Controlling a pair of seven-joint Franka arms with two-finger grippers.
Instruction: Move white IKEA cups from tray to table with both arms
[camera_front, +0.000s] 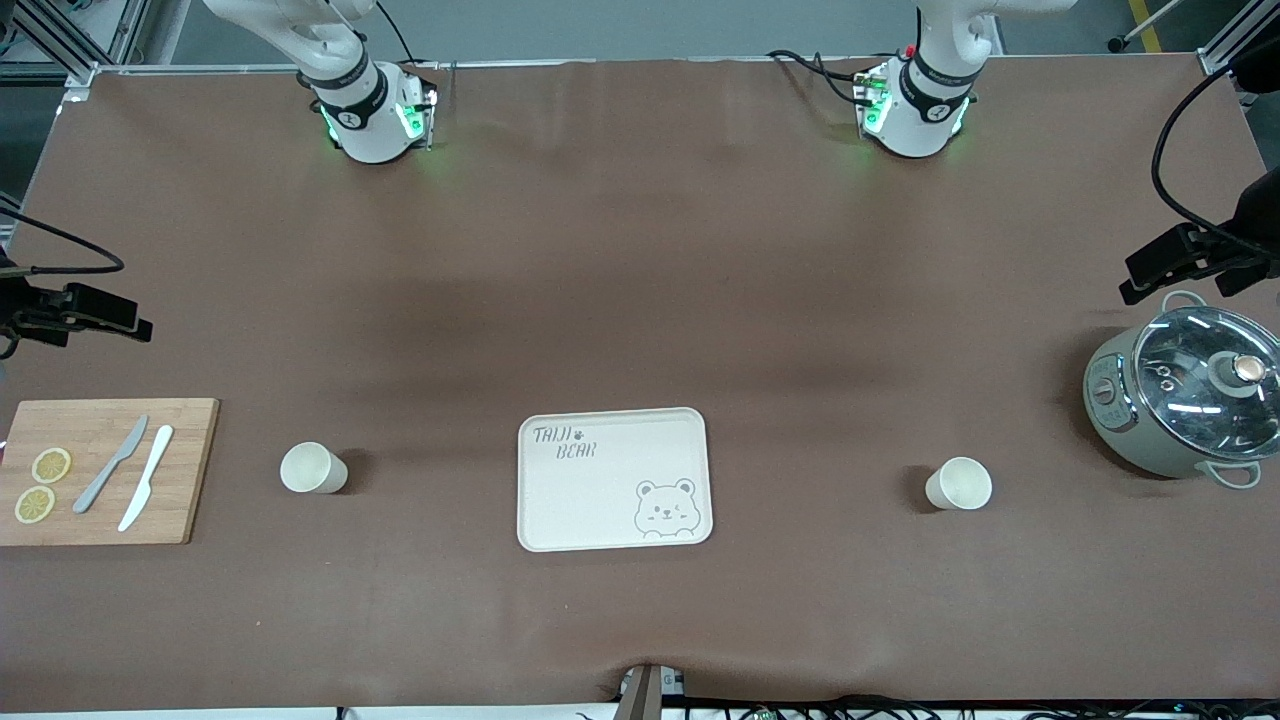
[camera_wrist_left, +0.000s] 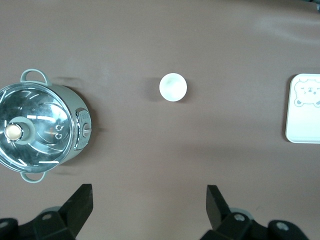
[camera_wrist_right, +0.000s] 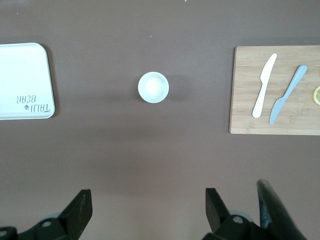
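Observation:
Two white IKEA cups stand upright on the brown table, one on each side of the bear-printed tray (camera_front: 600, 500). One cup (camera_front: 313, 468) is toward the right arm's end and shows in the right wrist view (camera_wrist_right: 153, 87). The other cup (camera_front: 959, 484) is toward the left arm's end and shows in the left wrist view (camera_wrist_left: 173, 87). My left gripper (camera_wrist_left: 148, 200) is open and empty, high over bare table near its cup. My right gripper (camera_wrist_right: 148, 202) is open and empty, high over bare table near its cup. Both grippers show in the front view.
A wooden cutting board (camera_front: 185, 470) with two knives and lemon slices lies at the right arm's end. A grey pot (camera_front: 1120, 400) with a glass lid stands at the left arm's end. My black grippers hang over both table ends.

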